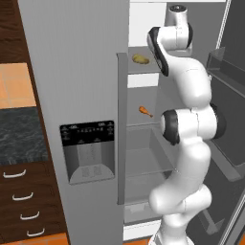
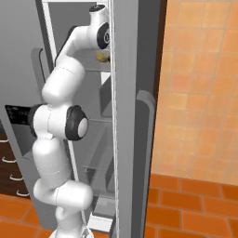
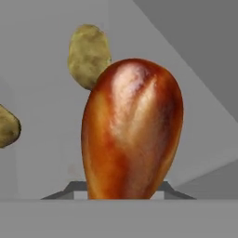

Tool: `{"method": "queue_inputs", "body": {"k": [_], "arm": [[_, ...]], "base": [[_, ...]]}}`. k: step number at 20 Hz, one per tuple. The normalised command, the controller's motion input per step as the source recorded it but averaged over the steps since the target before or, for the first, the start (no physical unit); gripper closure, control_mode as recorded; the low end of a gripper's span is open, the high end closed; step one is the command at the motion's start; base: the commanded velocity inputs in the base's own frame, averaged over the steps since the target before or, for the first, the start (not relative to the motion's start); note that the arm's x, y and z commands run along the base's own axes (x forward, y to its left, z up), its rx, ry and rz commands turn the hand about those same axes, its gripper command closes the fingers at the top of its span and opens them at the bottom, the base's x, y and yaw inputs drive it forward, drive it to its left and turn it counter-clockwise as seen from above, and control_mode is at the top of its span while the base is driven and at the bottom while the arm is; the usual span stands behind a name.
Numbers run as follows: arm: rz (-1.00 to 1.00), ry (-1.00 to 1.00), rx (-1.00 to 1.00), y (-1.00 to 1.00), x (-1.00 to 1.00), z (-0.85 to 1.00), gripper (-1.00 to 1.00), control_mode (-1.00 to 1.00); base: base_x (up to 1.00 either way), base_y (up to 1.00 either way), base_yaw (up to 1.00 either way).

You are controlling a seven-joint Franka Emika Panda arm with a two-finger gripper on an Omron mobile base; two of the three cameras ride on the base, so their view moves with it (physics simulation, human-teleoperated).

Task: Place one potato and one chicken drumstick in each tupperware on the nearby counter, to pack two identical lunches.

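**Arm deep in the fridge, drumstick right up in the hand cam**

Hand view: big glossy brown drumstick [image 3: 132,130] dead centre, standing on end, hiding pretty much everything at the fingers. Can't tell if the jaws are apart, together or clamped on it. Behind the drumstick, a potato [image 3: 89,56] up and to the left, second potato [image 3: 7,126] poking in at the left edge. All sitting on plain grey fridge [image 1: 76,72] shelving.

Left base view gives the wider picture: arm [image 1: 189,124] reaching up into the open fridge, one potato [image 1: 140,59] on an upper shelf, a small second drumstick [image 1: 146,111] on the shelf below it. Left of the fridge, a bit of black counter [image 1: 21,136] with dark drawers and pale handles underneath.

Right base view: same fridge from the other side, mostly door edge and orange tiled wall, plus a sliver of something yellowish on the upper shelf next to the wrist, too small to call.
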Motion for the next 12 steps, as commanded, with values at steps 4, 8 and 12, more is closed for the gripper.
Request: {"method": "queue_inputs", "body": {"k": [4, 8, 12], "arm": [[0.0, -0.42, -0.14, 0.66, -0.85, -0.95, 1.0, -1.0], [0.0, -0.7, -0.17, 0.08, -0.53, -0.84, 1.0, -1.0], [0.05, -0.16, 0.0, 0.0, -1.0, 0.0, 1.0, -1.0]], "base": [[0.0, 0.0, 0.0], [0.0, 0.0, 0.0], [0.0, 0.0, 0.0]]}}
